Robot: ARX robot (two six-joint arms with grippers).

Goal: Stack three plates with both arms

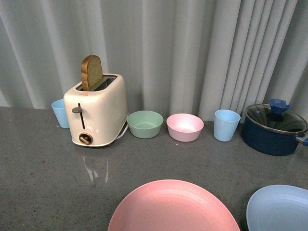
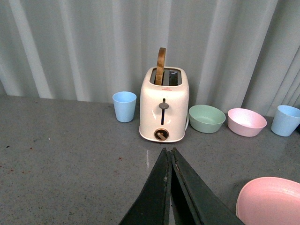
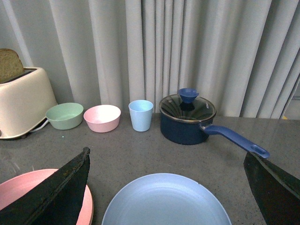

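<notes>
Looking at a grey bench with a pink plate right at the near edge, centre-ish, and a light blue plate just beside it on the right, apart and not stacked. Got the left fingers pressed together, gripping nothing, over bare bench with the pink plate off to their right. Got the right fingers spread wide, framing the light blue plate between them in the right wrist view, also empty.

Further back, seeing a cream toaster with a bread slice sticking up and a blue cup tucked at its left. Then a green bowl, pink bowl, second blue cup and lidded navy pot, lined up along the curtain. Seeing that whole row well apart from both plates, so not blocking them.
</notes>
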